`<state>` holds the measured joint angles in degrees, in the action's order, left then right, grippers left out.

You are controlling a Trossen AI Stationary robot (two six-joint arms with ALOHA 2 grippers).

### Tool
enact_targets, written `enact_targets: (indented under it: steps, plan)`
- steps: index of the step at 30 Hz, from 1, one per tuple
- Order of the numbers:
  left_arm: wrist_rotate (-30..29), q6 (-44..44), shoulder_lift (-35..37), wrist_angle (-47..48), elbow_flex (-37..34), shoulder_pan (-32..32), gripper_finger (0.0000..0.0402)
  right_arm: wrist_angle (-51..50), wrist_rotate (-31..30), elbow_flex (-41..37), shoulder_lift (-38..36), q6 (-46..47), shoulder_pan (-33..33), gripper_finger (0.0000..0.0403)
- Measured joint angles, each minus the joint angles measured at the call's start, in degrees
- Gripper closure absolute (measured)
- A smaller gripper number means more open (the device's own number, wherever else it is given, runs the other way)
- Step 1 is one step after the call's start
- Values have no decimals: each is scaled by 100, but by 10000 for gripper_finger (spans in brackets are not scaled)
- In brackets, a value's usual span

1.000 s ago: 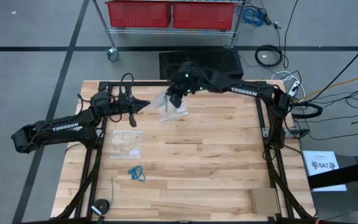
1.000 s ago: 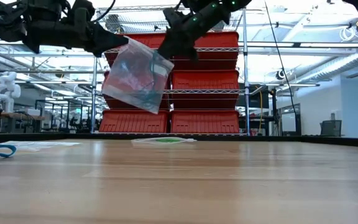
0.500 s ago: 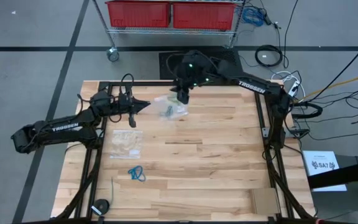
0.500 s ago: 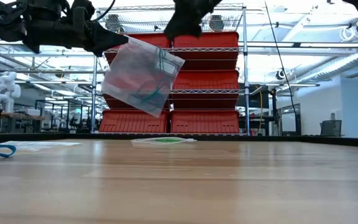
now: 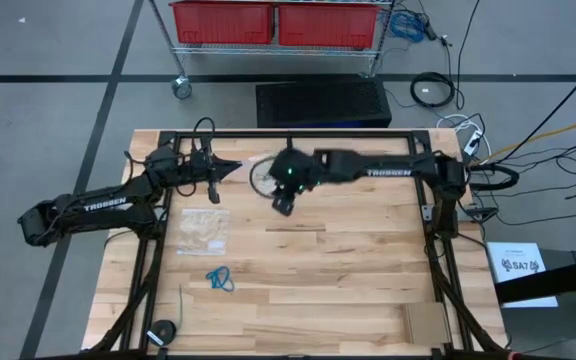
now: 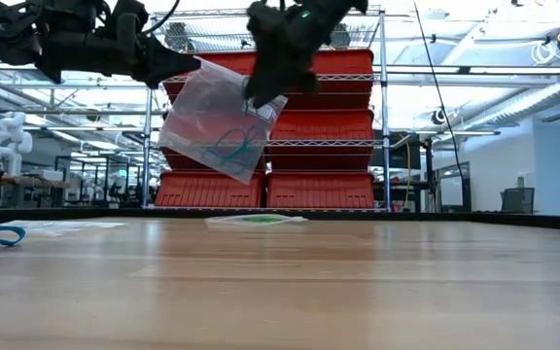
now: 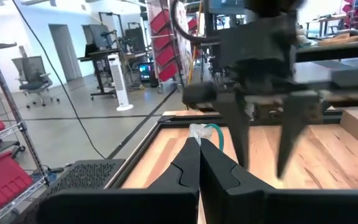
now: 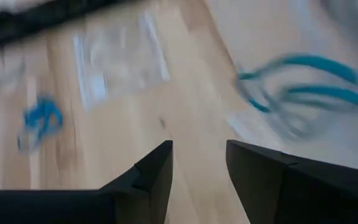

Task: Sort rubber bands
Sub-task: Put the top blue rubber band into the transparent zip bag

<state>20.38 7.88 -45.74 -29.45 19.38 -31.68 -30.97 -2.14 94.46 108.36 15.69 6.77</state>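
Rubber bands, teal ones [image 6: 229,148], sit inside the clear zip bag [image 6: 217,122] that my left gripper [image 5: 230,169] holds off the table by 1 top corner, fingers pressed together on the plastic. Bag hangs tilted, long axis slanting down and away from that pinch toward the right arm; the bands have slid to its lower part. My right gripper [image 5: 284,203] is just beside the bag's free side, fingers spread, nothing between them as far as I can judge; its wrist view is smeared. The right arm is the nearer free one, so the next grab should come from that side, toward the free upper corner. Bright blue bands [image 5: 219,279] lie loose on the table near the left arm, with a second flat bag [image 5: 201,230] between them and the raised one.
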Motion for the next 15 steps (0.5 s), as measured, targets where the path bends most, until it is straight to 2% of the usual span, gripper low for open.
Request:
enact_targets:
  steps: [3, 6, 8, 15]
  plan:
    - [-7, 22, 0, -15, 0, 0, 401, 840, -684, -403, 0, 327, -193, 259]
    - [-7, 45, 0, -15, 0, 0, 401, 808, -1544, -602, 0, 642, -300, 251]
    - [-7, 46, 0, -16, 0, 0, 401, 868, -1888, -685, 0, 805, -313, 240]
    - [-7, 50, 0, -18, 2, 0, 401, 2082, -2176, -902, 0, 865, -274, 202]
